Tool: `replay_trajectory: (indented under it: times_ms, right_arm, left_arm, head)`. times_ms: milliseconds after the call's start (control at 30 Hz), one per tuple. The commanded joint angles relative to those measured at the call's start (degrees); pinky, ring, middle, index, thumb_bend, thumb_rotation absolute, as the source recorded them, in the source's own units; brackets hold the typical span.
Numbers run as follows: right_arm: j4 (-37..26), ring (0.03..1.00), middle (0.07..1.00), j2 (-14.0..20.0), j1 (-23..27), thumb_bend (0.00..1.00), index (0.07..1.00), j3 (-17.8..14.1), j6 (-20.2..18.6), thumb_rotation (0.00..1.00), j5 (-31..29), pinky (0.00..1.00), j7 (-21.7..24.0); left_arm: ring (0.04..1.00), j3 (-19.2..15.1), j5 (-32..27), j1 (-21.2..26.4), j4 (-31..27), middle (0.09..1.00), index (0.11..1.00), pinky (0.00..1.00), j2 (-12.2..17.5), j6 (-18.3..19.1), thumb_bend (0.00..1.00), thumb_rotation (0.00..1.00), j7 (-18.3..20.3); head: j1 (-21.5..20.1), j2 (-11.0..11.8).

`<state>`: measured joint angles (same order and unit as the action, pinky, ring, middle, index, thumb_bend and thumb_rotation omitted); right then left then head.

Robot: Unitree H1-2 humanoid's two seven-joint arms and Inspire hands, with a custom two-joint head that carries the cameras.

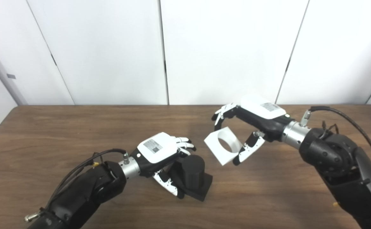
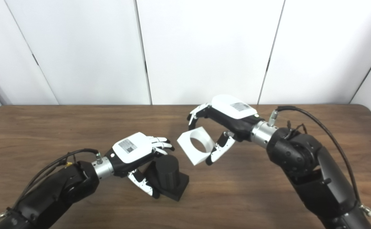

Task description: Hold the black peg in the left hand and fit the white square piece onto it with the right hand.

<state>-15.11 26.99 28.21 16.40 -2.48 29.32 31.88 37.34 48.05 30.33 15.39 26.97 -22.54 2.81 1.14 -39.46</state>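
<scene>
The black peg, a round post on a square base, stands on the wooden table near the front middle. My left hand is shut on the black peg from its left side, fingers behind the post and thumb at the base. Up and to the right, my right hand is shut on the white square piece, held above the table. The piece is tilted so its round hole faces the peg, a short gap away from it.
White wall panels rise behind the table's far edge. A black cable loops over the right forearm and another runs along the left forearm. Bare wood lies to the left, right and front of the hands.
</scene>
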Motion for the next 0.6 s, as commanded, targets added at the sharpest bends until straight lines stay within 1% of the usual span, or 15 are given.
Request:
replay_trajectory:
  times_ms: [0, 167, 333, 567]
  right_arm:
    - [-0.4, 0.829, 0.770, -0.4, 2.2, 0.52, 0.479, -0.2, 1.4, 0.13, -0.1, 0.72, -1.0]
    - [0.2, 0.834, 0.774, -1.9, 2.7, 0.52, 0.479, 1.0, 1.0, 0.14, 0.4, 0.74, -0.8]
    - [1.4, 0.831, 0.775, -3.2, 3.2, 0.52, 0.479, 1.8, 1.7, 0.14, 0.6, 0.74, -1.1]
    - [2.3, 0.829, 0.770, -4.0, 3.5, 0.52, 0.479, 2.8, 2.7, 0.14, 1.0, 0.74, -1.3]
  left_arm:
    - [0.892, 2.4, 4.8, -2.1, 2.0, 0.851, 0.493, 0.77, -0.3, 2.0, 0.52, 0.08, 4.7]
    - [0.894, 2.6, 5.4, -1.9, 2.0, 0.853, 0.493, 0.76, -0.5, 2.1, 0.52, 0.08, 4.6]
    - [0.898, 2.5, 5.1, -1.8, 1.8, 0.856, 0.493, 0.76, -0.7, 2.1, 0.52, 0.08, 4.8]
    - [0.902, 2.5, 5.2, -2.0, 1.4, 0.863, 0.493, 0.77, -0.8, 2.6, 0.52, 0.08, 5.2]
  head:
    - [0.1, -0.1]
    - [0.4, -0.3]
    - [0.8, -0.5]
    - [1.2, -0.7]
